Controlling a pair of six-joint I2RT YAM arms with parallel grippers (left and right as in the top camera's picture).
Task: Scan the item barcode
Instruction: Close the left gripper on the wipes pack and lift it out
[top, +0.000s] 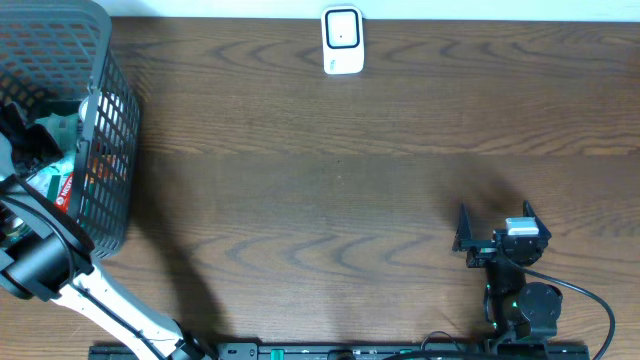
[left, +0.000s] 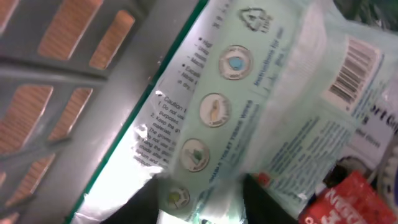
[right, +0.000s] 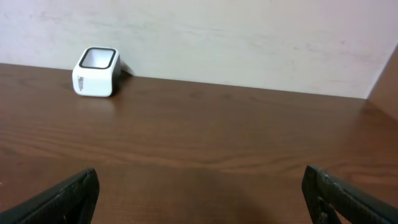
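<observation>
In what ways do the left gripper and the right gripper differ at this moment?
Place: the left gripper is down inside the grey basket, while the right gripper is out over the wooden table. Jaws: the right gripper stands wide open and empty; the left gripper's fingers flank a pale green packet, and whether they grip it is unclear. Shared: both have dark fingers.

Overhead: table (top: 330, 150) is evenly lit from above, sharp; soft shadow is cast to the right of basket (top: 112, 130). Left wrist: pic is slightly blurred; glare is noted on packet (left: 249, 124), lower left. Right wrist: light is even; fingers (right: 62, 198) are rendered dark, soft.
</observation>
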